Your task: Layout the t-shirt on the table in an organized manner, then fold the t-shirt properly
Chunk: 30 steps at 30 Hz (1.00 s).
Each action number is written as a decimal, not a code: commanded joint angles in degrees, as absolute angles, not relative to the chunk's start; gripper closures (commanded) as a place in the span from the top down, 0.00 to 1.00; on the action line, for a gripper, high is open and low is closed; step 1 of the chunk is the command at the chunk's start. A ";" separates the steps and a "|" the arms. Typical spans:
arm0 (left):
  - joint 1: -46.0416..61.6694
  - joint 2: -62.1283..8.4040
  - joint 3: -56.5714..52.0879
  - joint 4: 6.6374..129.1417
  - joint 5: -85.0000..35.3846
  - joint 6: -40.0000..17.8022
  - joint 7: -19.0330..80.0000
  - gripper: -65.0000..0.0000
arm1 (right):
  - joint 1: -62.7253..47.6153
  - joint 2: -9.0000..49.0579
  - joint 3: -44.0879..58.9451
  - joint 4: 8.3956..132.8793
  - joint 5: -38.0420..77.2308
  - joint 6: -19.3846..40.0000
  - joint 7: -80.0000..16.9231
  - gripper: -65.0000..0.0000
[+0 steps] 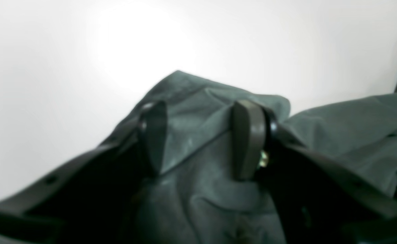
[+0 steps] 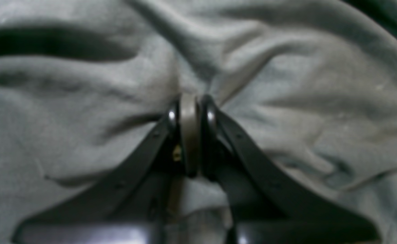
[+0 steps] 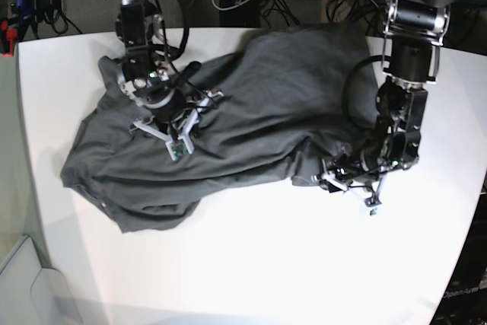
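Spreading a crumpled t-shirt (image 3: 251, 104) on the table (image 3: 251, 264)
Left wrist: left gripper (image 1: 202, 135) half open over a limp hem. Right wrist: right gripper (image 2: 190, 112) pinched shut on thin cloth. Base: shirt lay mid-table; corners looked best to grasp.

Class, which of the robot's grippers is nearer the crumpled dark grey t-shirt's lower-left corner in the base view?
Right. The right gripper pinches the crumpled dark grey t-shirt well in from that corner; the left gripper straddles its opposite edge.
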<state>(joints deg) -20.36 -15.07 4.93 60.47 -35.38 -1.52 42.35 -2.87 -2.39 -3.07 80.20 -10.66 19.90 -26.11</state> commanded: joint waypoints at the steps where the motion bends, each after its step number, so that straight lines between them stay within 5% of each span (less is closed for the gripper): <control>1: -21.85 -15.52 4.62 61.41 -35.65 -1.89 41.36 0.48 | -4.35 -1.89 -2.77 79.25 -13.67 20.09 -35.30 0.00; 9: -20.44 -16.04 8.48 56.92 -31.69 -2.07 41.45 0.46 | -4.00 -1.89 -2.77 79.25 -13.67 20.09 -35.30 0.00; 11: -20.44 -15.87 8.84 53.49 -29.67 -2.15 41.36 0.37 | -3.91 -1.89 -2.77 79.25 -13.67 20.09 -35.30 0.00; 15: -20.44 -16.13 8.57 48.92 -29.05 -2.24 41.10 0.00 | -3.91 -1.89 -2.77 79.25 -13.67 20.09 -35.30 0.00; 25: -22.73 -21.14 8.13 59.12 -29.32 -1.71 41.45 0.01 | -3.82 -1.89 -2.77 79.43 -13.67 20.09 -35.30 0.00; 30: -23.43 -22.20 -1.98 64.92 -28.88 -1.71 46.11 0.01 | -4.35 -1.98 -2.77 84.26 -13.49 20.26 -35.30 0.00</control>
